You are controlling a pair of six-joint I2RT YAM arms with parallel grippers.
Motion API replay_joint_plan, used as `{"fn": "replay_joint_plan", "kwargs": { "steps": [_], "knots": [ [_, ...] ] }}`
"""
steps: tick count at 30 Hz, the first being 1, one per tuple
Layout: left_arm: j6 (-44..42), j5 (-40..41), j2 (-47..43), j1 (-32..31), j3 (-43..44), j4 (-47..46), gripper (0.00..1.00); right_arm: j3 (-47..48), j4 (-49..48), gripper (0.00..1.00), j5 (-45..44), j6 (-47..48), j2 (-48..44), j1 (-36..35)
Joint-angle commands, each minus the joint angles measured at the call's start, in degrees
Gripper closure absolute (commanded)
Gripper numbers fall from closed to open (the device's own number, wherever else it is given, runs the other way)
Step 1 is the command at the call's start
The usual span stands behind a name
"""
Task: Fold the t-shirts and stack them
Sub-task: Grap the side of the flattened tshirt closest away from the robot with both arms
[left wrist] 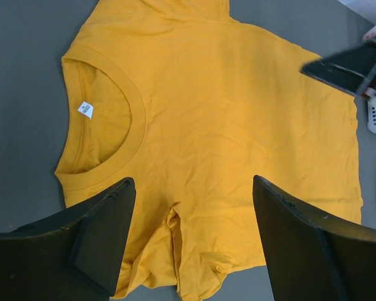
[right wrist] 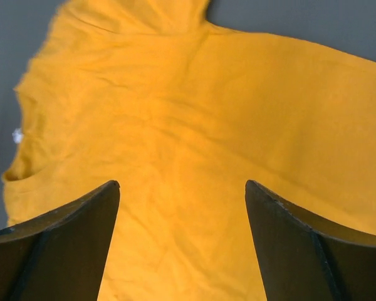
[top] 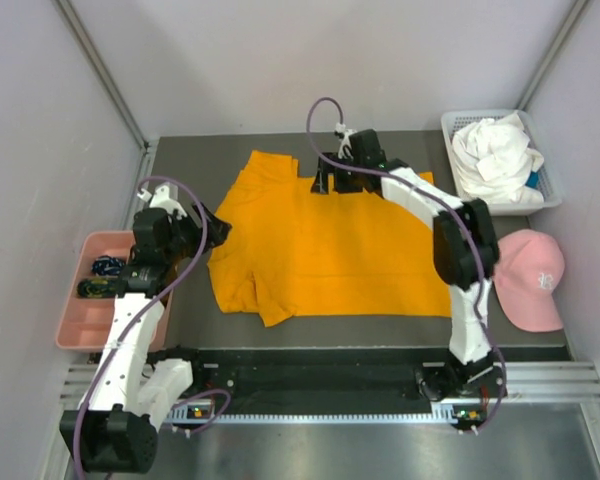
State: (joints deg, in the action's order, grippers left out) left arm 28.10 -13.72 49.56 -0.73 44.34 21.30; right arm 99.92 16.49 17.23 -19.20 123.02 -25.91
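The orange t-shirt [top: 320,245] lies spread out on the dark table, collar toward the left and a white label [left wrist: 84,110] inside the neck. One sleeve [left wrist: 188,251] is bunched at the shirt's near-left corner. My left gripper [top: 215,228] [left wrist: 193,180] hovers open over the shirt's left edge by that sleeve, holding nothing. My right gripper [top: 330,178] [right wrist: 182,183] hangs open above the far edge of the orange shirt [right wrist: 194,125], also holding nothing. The white t-shirt [top: 495,155] sits crumpled in a basket at the back right.
A white basket [top: 450,130] stands at the back right corner. The pink baseball cap [top: 528,278] lies on the right side of the table. A pink tray [top: 80,335] with small objects sits off the left edge. Grey walls enclose three sides.
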Motion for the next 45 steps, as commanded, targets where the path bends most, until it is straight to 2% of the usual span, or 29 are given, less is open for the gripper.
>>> {"fn": "replay_joint_plan", "kwargs": {
  "steps": [1, 5, 9, 14, 18, 23, 30, 35, 39, 45],
  "knots": [
    [-0.6, -2.5, 0.5, 0.3, 0.0, -4.7, 0.2, -12.6, -3.4, 0.19, -5.5, 0.7, -20.0, -3.0],
    [0.0, -4.1, 1.0, 0.3, -1.4, -6.0, 0.21, -23.8, -1.6, 0.18, -9.8, -0.4, -29.8, -7.0],
    [0.5, -5.2, 1.1, 0.3, -2.0, -6.3, 0.22, -34.6, 0.2, 0.18, -15.9, -2.2, -36.6, -15.8],
    [0.6, -5.4, 0.4, 0.3, -1.6, -5.9, 0.23, -41.6, 0.8, 0.18, -27.3, -6.3, -39.9, -29.2],
    [0.6, -5.2, -1.0, 0.3, -1.9, -5.0, 0.22, -45.2, -2.2, 0.18, -31.0, -10.8, -40.1, -36.3],
    [0.7, -5.9, -1.7, 0.3, -2.4, -4.5, 0.22, -45.7, -4.6, 0.18, -32.6, -13.6, -39.2, -41.4],
    [1.0, -6.4, -1.9, 0.3, -2.4, -4.6, 0.22, -38.2, -5.1, 0.18, -34.9, -10.3, -28.2, -47.6],
    [0.3, -5.1, -2.4, 0.3, -1.9, -3.7, 0.22, -34.3, -6.3, 0.19, -36.6, -10.1, -22.6, -48.4],
    [-0.4, -4.5, -2.4, 0.3, -1.7, -3.1, 0.22, -32.2, -5.7, 0.25, -38.1, -8.9, -20.8, -48.3],
    [-0.3, -4.3, -2.3, 0.3, -1.9, -3.5, 0.22, -31.3, -5.6, 0.39, -38.3, -8.0, -19.0, -48.4]
  ]
}}
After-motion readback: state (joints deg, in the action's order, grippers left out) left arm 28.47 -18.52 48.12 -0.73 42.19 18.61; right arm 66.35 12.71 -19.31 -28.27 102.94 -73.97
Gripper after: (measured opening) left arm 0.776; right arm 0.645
